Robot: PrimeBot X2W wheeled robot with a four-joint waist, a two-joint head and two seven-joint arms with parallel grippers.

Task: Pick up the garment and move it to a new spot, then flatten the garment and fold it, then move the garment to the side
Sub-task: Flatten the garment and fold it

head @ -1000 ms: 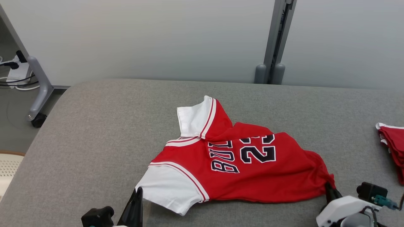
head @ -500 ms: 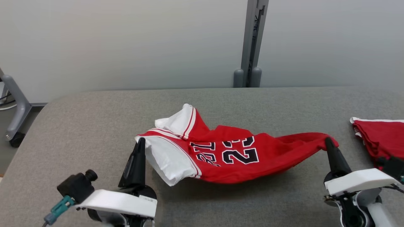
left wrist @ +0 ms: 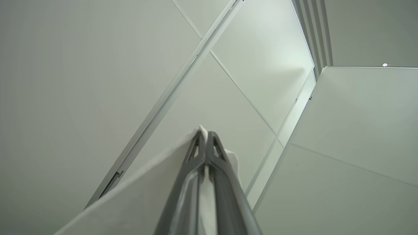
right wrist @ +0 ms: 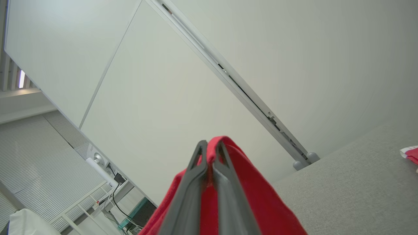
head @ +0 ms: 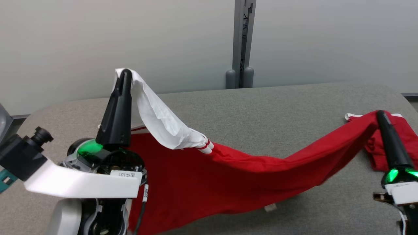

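While left gripper and right gripper pinch its edges, garment sags between

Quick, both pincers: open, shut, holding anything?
Left pincer: shut on the white sleeve of the red jersey.
Right pincer: shut on the jersey's red edge.

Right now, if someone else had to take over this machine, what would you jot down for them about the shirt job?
Left gripper: fingers shut on the white sleeve of the red jersey, held high.
Right gripper: fingers shut on the jersey's opposite red end, lower than the left.
Jersey: strung between the two above the grey table, middle sagging; I cannot tell whether it touches the table. Another red garment lies at the table's right side.
Done: pickup.
Left: set it down in a new spot, flatten, fold, move aside.
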